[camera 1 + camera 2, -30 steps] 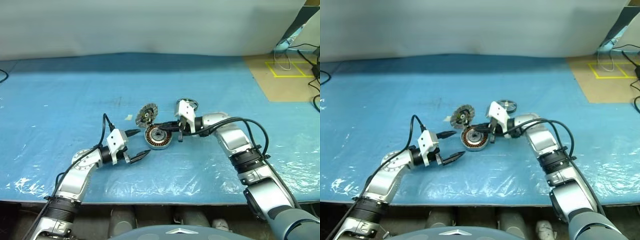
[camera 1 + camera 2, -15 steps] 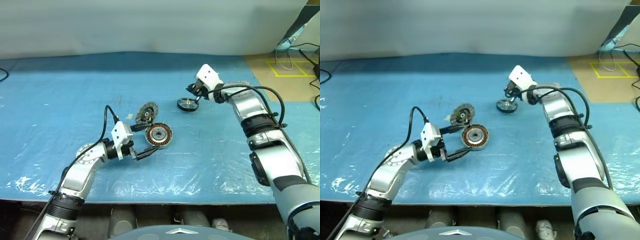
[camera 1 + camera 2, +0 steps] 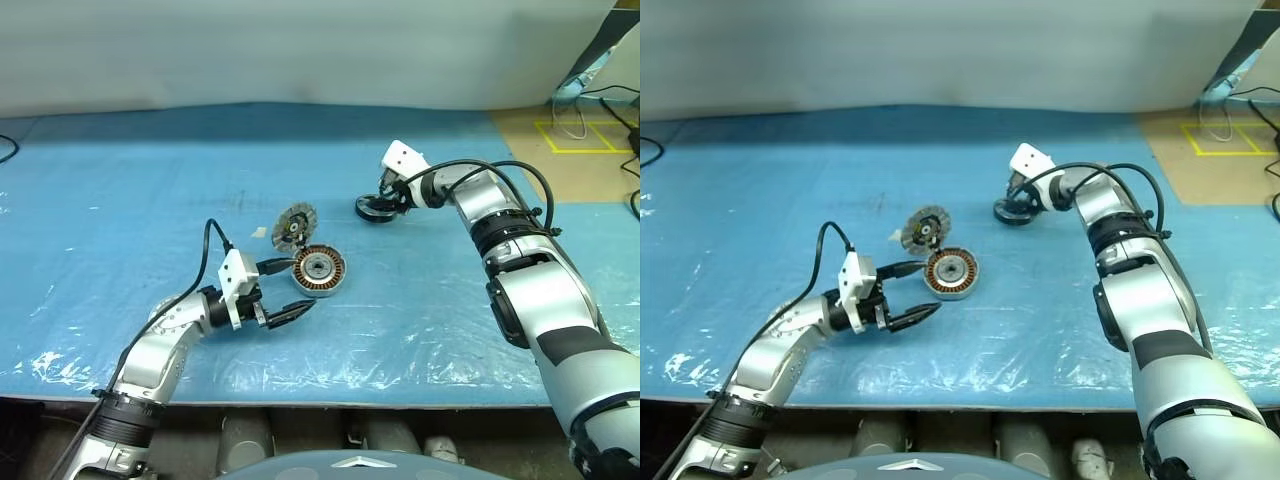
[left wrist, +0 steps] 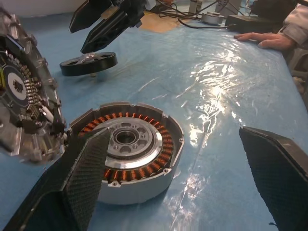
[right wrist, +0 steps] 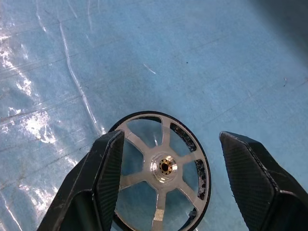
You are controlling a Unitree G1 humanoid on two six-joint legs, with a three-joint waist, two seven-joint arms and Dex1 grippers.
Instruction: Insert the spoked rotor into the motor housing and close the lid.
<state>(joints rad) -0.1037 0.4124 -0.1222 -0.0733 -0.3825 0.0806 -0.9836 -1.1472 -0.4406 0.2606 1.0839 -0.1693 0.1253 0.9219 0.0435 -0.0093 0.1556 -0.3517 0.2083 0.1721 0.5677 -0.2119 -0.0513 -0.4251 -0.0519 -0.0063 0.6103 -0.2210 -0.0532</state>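
Note:
The spoked rotor (image 3: 374,208) lies flat on the blue table, black rim around silver spokes and hub. My right gripper (image 3: 388,197) hangs just above it, open, its fingers (image 5: 107,159) wide on either side of the wheel (image 5: 162,167) and not touching it. Nearer and to the left sits the motor housing (image 3: 318,270), copper windings facing up. The lid (image 3: 294,226) stands tilted just behind the housing, striped face showing. My left gripper (image 3: 300,286) is open and level beside the housing's left side, one finger (image 4: 84,178) close to its wall (image 4: 134,185).
The table (image 3: 150,180) is covered in shiny blue plastic film. A small pale scrap (image 3: 258,234) lies left of the lid. A person's hand (image 4: 262,38) rests at the table's right side. Cables and yellow floor tape (image 3: 575,138) lie off to the right.
My right gripper left the housing, swung back and right to the rotor, and opened over it. The left gripper has stayed open beside the housing.

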